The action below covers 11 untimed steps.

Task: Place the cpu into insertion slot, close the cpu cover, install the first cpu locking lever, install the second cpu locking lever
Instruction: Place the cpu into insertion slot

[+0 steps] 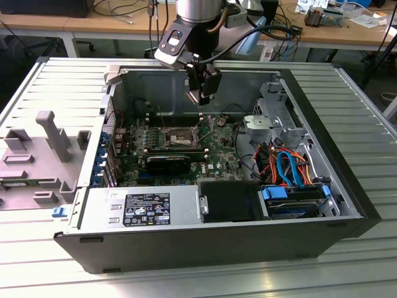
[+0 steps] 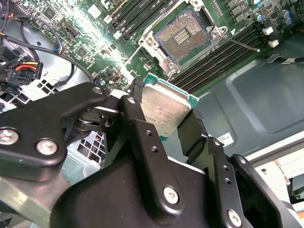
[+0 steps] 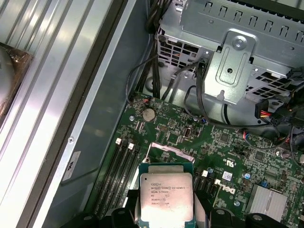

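- gripper (image 1: pixel 202 93): hangs inside the open computer case (image 1: pixel 186 245), above the green motherboard (image 1: pixel 220 155).
- fingers (image 2: pixel 137 123): closed on two opposite edges of the cpu (image 2: pixel 166 107), which is held tilted and clear of the board, metal top showing.
- insertion slot (image 1: pixel 177 135): uncovered with its contact grid bare, at about 7 o'clock from the gripper in the exterior view.

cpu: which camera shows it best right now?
First wrist view: the cpu lies nearly face-on, metal top clear. Second wrist view shows it tilted, clamped in the gripper, with the open insertion slot beyond. Exterior view: too small to make out at the gripper.
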Each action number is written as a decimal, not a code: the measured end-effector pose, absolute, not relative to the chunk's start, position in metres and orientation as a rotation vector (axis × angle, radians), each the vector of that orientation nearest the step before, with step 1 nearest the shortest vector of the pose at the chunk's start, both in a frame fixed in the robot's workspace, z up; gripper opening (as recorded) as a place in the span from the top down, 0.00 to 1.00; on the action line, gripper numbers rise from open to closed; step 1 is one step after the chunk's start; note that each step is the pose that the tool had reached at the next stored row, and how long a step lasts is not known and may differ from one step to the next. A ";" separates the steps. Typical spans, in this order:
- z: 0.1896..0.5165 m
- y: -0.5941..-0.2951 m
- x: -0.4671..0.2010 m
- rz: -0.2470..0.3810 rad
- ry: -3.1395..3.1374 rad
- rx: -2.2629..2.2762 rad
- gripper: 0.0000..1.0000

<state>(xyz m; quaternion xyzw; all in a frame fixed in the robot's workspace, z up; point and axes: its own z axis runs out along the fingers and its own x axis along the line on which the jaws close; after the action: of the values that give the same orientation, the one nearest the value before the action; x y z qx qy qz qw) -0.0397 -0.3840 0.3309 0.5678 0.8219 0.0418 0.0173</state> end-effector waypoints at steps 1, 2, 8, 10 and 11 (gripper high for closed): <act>0.331 -0.384 -0.040 0.130 2.553 1.765 0.46; 0.331 -0.384 -0.040 0.130 2.553 1.766 0.46; 0.331 -0.384 -0.040 0.130 2.548 1.773 0.46; 0.331 -0.384 -0.040 0.130 2.546 1.776 0.46; 0.331 -0.384 -0.040 0.130 2.545 1.777 0.46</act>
<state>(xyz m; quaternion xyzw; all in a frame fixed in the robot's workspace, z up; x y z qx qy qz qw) -0.0397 -0.3840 0.3309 0.5719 0.8191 0.0418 0.0175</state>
